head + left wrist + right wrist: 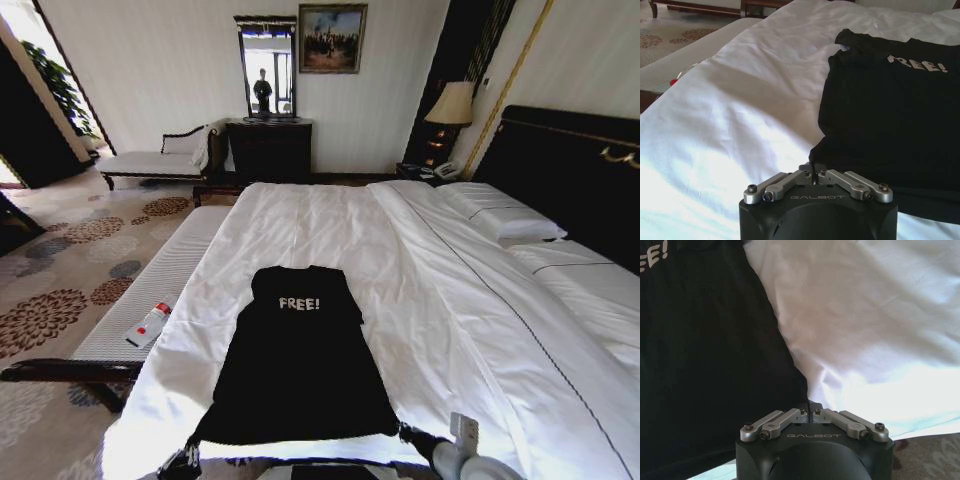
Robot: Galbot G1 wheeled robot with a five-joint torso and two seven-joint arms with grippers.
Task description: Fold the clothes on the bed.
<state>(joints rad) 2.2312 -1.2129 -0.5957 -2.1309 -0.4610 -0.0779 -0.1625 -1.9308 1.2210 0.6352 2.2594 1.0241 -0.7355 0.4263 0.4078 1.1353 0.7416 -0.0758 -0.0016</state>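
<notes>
Lower left of the head view: the left gripper (181,462) sits at the near left corner of the T-shirt (300,360). In the left wrist view the left gripper (813,171) has its jaws drawn together, pinching the shirt's (890,115) hem corner between the tips, so it is clenched on cloth.

Middle of the head view: the shirt lies flat on the white duvet of the bed (450,280), near the foot edge, hem toward the robot and the "FREE!" lettering (299,303) toward the far end. Its sleeves look already turned in, since the outline is a narrow panel with no sleeves sticking out, wider at the hem than at the shoulders. That is a judgement from the shape alone.

Lower right of the head view: the right gripper (418,440) is at the near right hem corner. In the right wrist view the right gripper (810,411) also has its jaws pressed together, with the shirt's (705,355) dark edge running right into the tips; it appears to be grasping that corner.

Progress: the shirt is spread out and seemingly narrowed, and both hem corners are held. The lengthwise fold, hem up toward the collar, is not yet done; the cloth lies at full length. Any further halving also remains.

Left side of the head view: a padded bench (150,290) runs beside the bed.
</notes>
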